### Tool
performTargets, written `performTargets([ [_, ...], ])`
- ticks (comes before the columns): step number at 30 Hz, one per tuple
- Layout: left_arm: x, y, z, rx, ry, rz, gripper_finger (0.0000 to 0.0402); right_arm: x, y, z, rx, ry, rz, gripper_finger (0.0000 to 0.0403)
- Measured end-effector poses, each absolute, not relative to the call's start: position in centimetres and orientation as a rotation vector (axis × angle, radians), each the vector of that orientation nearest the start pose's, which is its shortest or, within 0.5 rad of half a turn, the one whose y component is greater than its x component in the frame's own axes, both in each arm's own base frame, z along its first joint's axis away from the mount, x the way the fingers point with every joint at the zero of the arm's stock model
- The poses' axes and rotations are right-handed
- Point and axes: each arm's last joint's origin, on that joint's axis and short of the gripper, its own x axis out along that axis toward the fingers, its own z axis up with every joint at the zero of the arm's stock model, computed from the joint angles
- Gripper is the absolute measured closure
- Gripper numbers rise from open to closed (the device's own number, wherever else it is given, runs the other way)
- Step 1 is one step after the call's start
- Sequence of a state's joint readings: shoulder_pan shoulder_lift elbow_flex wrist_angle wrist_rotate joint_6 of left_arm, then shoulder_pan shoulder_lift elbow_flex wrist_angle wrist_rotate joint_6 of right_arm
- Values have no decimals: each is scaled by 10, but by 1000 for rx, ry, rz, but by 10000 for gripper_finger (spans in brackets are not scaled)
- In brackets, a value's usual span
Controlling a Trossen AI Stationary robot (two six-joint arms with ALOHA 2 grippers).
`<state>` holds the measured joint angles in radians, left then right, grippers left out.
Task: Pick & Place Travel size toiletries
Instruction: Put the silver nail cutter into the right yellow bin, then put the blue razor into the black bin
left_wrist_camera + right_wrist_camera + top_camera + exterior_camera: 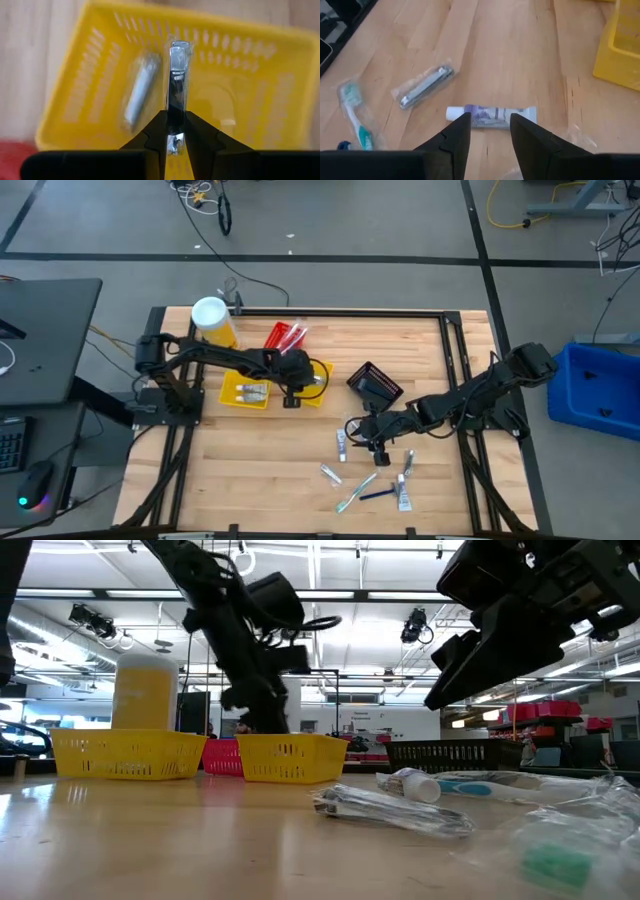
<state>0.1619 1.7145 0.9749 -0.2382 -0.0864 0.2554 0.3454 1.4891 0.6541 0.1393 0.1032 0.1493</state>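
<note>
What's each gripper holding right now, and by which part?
Left gripper pinches a slim wrapped metallic item by its near end, above a yellow bin. Right gripper is open, holding nothing, raised above the table and pointed toward a toothpaste tube.

This is a robotics lab or workshop set in a large industrial hall. The low view looks across the wooden table (150, 840) into an open room with a high ceiling, long strip lights (330, 565) and ceiling-hung cameras or fixtures (415, 625), and red storage bins (540, 712) on shelving at the far side. From above, the table (260, 470) sits in a black metal frame (170, 470) on a grey concrete floor (350, 220) marked with dark tape lines, with loose cables (205, 195) trailing across it. A desk with a keyboard (12, 442) and mouse (38, 478) stands beside the rig, and a blue plastic crate (600, 385) sits opposite.
</note>
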Motion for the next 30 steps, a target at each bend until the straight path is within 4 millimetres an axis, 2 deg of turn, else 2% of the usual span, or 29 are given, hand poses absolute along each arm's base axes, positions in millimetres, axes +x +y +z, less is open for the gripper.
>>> performTargets([
  [3,337,57,163,221,963,96,334,266,93,163,-12,697,180,258],
  [8,337,57,155,267,992,65,302,267,93,159,-7,688,181,257],
  [18,338,58,153,260,992,77,239,268,93,159,2,679,180,257],
  [24,339,55,153,252,986,86,231,267,93,158,33,694,166,257],
  [30,343,45,166,256,988,121,245,262,91,159,24,743,158,262],
])
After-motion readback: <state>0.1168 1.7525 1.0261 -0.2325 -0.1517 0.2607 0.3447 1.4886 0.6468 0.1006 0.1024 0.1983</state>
